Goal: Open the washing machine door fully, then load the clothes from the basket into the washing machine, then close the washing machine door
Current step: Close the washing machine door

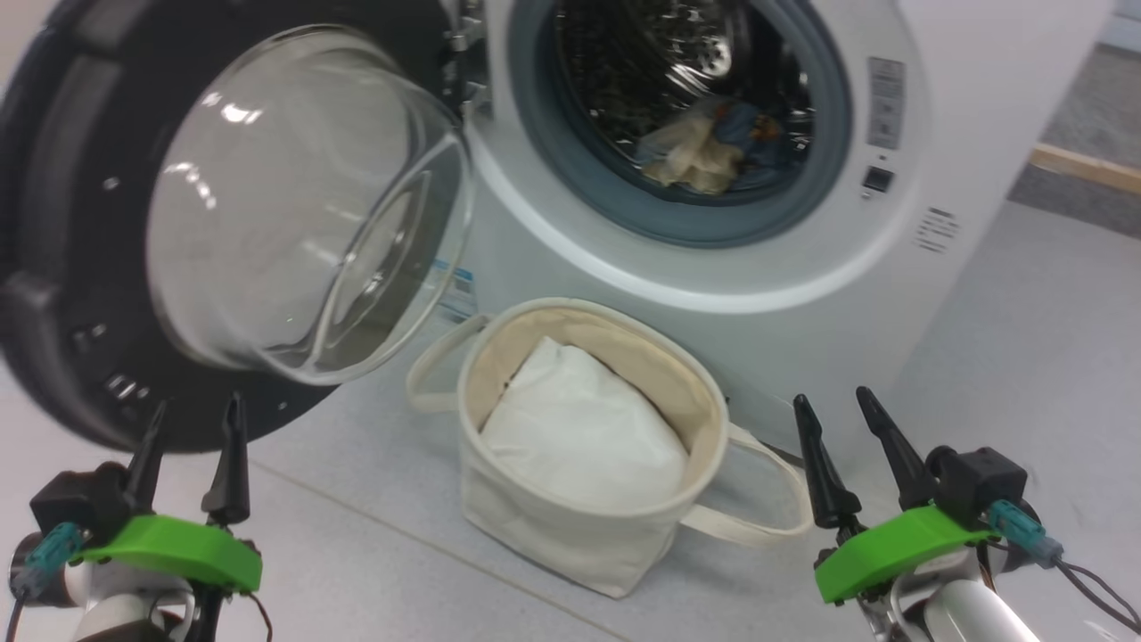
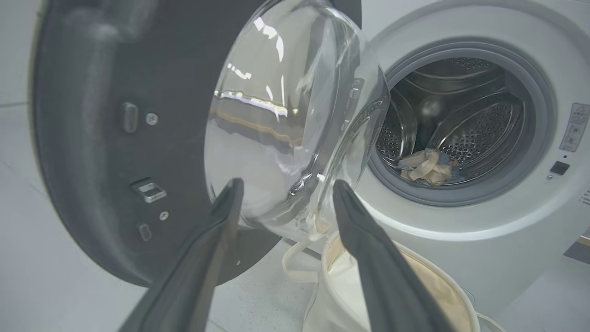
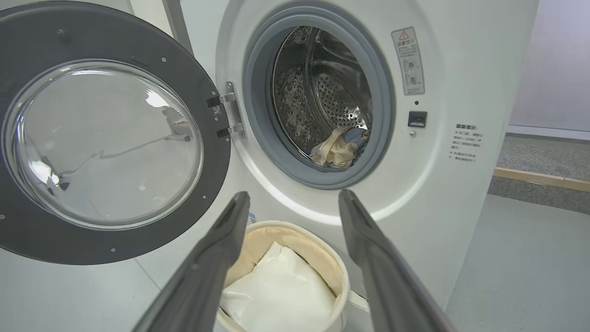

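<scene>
A pale grey smooth floor (image 1: 1025, 312) runs under and around the washing machine (image 1: 802, 294). Off the machine's far side it meets a low wooden strip (image 1: 1079, 168), with darker, rougher grey flooring (image 1: 1096, 107) beyond that. The machine is a white front-loader with printed labels (image 1: 886, 102) beside its mouth and a grey rubber seal (image 1: 829, 134) ringing the steel drum (image 3: 322, 83). The washing machine door (image 1: 53, 178) stands swung wide on the hinge side of the machine, its black rim facing outward and its clear glass bowl bulging toward the camera. It leaves the mouth of the machine unblocked. The clothes (image 1: 704, 152) lie inside the machine at the bottom of the drum, a cream piece bunched against blue fabric with an orange spot. The basket (image 1: 553, 526) sits on the floor just in front of the machine, below the mouth, with one loop handle toward the door and the other trailing on the opposite side. It holds a plain white pillow-like padding (image 1: 579, 428). The left gripper (image 1: 198, 401) hangs before the door's lower rim on the machine's hinge side, fingers spread apart and empty. The right gripper (image 1: 831, 395) hangs near the machine's lower front, beside the basket's trailing handle, fingers likewise parted and holding nothing.
</scene>
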You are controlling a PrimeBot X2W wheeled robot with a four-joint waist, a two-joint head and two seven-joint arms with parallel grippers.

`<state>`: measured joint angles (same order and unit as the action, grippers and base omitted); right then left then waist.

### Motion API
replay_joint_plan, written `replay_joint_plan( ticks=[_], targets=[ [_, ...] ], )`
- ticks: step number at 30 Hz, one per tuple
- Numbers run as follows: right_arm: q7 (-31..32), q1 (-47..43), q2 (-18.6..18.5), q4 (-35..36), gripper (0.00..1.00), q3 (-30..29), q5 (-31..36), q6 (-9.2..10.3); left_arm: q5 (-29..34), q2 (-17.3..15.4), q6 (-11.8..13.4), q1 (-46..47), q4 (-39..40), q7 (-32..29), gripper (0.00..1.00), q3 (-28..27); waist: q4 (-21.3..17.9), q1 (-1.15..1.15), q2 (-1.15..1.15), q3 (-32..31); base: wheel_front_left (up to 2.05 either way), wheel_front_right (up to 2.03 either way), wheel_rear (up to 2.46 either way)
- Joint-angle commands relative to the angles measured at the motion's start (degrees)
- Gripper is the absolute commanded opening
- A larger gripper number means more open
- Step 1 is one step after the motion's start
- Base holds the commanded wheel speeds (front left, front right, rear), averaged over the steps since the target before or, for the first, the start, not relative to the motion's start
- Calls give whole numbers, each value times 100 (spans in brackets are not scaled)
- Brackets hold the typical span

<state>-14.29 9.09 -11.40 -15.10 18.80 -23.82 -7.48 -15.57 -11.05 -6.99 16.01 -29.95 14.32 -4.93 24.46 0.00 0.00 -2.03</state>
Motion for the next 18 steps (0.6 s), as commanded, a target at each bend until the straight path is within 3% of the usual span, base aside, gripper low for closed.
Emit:
replay_joint_plan(
  ticks=[1,18],
  targets=[
    [-71,157,-26,152,100,85,-28,-1,76,-138,47,129,206,68,100,-212,165,0,0,-16,0,0,0],
    [-71,790,-63,-77,100,658,-225,-1,101,-37,64,-216,665,68,100,-768,470,0,0,212,0,0,0]
  ],
)
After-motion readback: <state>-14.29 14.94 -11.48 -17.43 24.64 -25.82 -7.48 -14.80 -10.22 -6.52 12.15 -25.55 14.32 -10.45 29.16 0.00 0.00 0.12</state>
